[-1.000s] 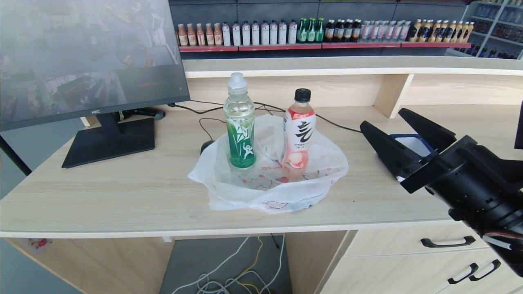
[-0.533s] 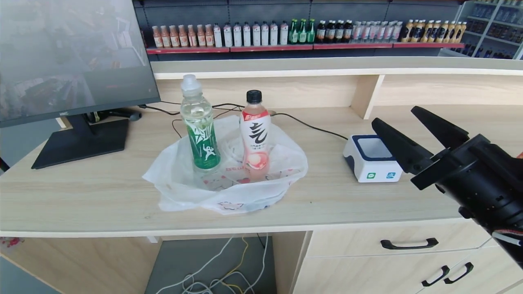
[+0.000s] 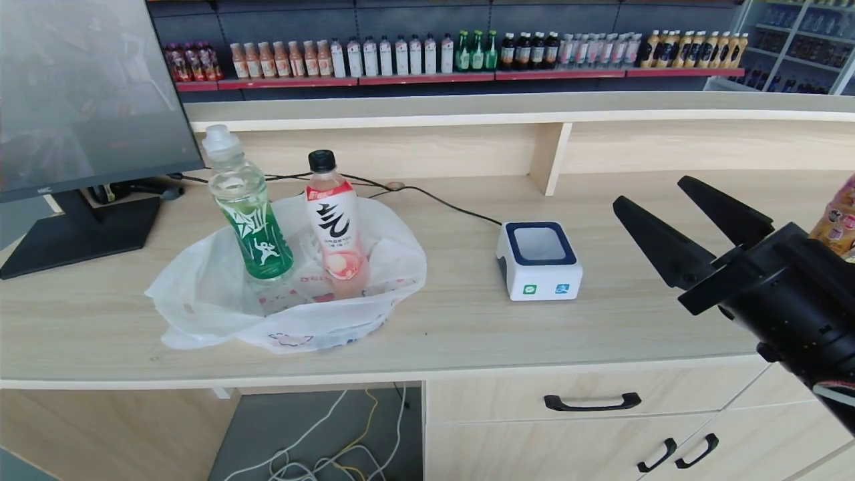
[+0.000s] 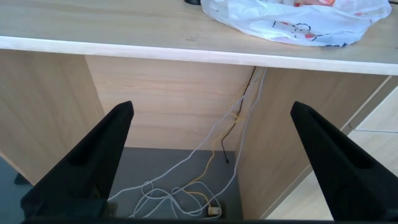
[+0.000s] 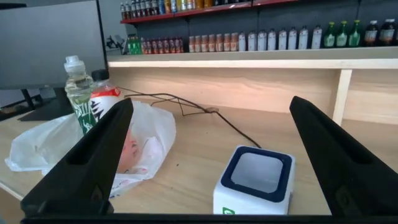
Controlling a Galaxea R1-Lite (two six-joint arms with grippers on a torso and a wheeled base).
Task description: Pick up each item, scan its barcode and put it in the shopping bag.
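Note:
A white shopping bag [image 3: 200, 300] lies open on the wooden counter, seen too in the left wrist view [image 4: 298, 25] and the right wrist view [image 5: 37, 149]. Inside it stand a green-labelled bottle [image 3: 246, 214] [image 5: 79, 87] and a pink-labelled bottle with a black cap [image 3: 334, 224] [image 5: 124, 140]. A white and blue barcode scanner [image 3: 538, 260] [image 5: 255, 186] sits to the bag's right. My right gripper [image 3: 658, 207] [image 5: 211, 155] hangs open and empty right of the scanner. My left gripper [image 4: 214, 143] is open and empty just beyond the counter's edge, in front of the bag.
A black monitor [image 3: 80, 87] on its stand occupies the counter's left end, with cables [image 3: 427, 194] trailing behind the bag. A colourful packaged item [image 3: 836, 224] peeks in at the right edge. Drawers [image 3: 591, 401] sit under the counter; loose wires [image 4: 205, 174] lie on the floor beneath.
I have moved right along the counter, so the whole scene slid left and the scanner came fully into view. My right gripper stays open at the right; bottles and bag have not moved.

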